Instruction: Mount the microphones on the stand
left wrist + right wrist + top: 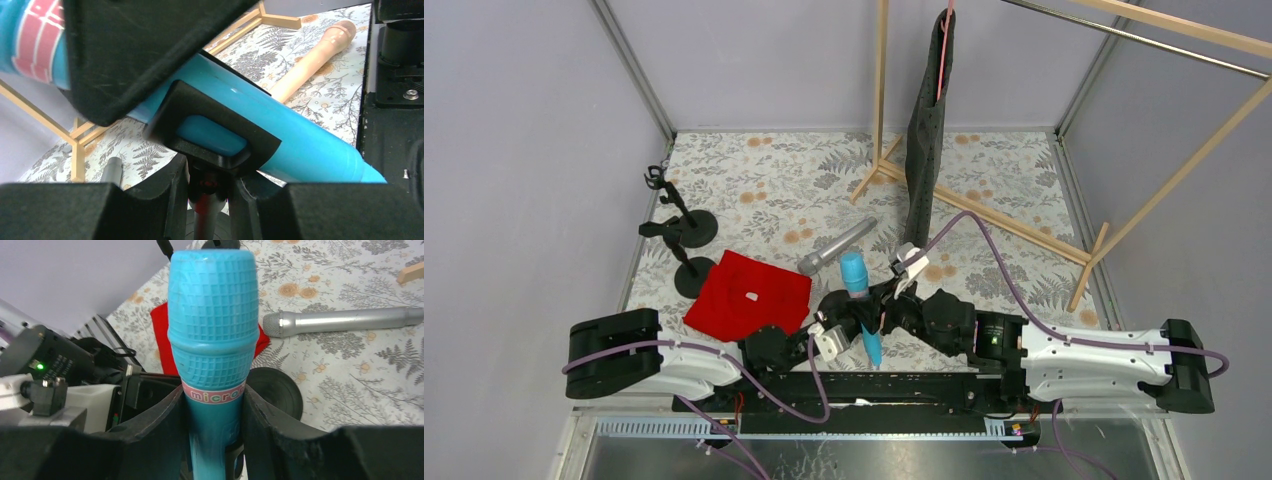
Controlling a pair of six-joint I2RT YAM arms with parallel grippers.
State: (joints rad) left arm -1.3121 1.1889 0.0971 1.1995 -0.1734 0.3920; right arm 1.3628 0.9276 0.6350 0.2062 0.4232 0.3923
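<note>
Boundaries: table is closed by grey walls at left, rear and right; wooden rack with a hanging dark garment takes the rear right; two free stands sit by the left wall
Open room: bare floral surface lies at rear centre; red cloth lies just left of the grippers; silver microphone lies just beyond them
Cyan microphone axis: long axis runs near to far; rounded head points away from the arm bases; tail points toward them
Right gripper: closed on the cyan body just below the pink band; head stands clear above the fingers
Left gripper: narrowed onto the stem of the stand clip; clip sits against the cyan body
Peach microphone: lies on the table, apart from both grippers
</note>
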